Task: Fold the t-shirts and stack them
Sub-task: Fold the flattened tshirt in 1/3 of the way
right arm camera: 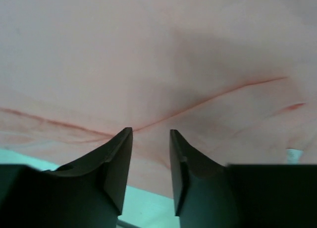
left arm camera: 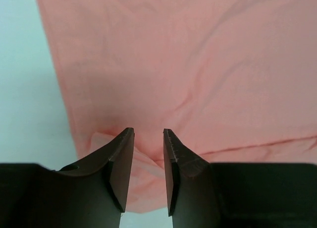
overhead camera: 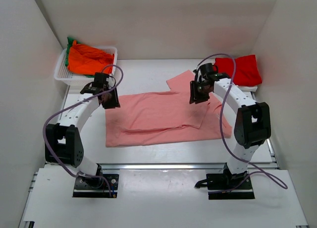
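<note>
pink tee (overhead camera: 158, 119) spread flat, L hand (left arm camera: 148, 130), R hand (right arm camera: 151, 130) both ajar above

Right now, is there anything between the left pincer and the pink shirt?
Nothing visible does. The left pincer hangs open directly above the pink shirt, near its left edge, with only air between them.

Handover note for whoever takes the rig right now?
Left gripper: narrowly open, over the left edge of the large salmon-pink t-shirt.
Right gripper: narrowly open, over its right part.
Salmon shirt lies spread mid-table, fold unfinished.
Bright red t-shirt looks folded, far right.
Orange t-shirt and green t-shirt are heaped in the white latticed basket.
Left: fold salmon, orange, green; stack all.
</note>
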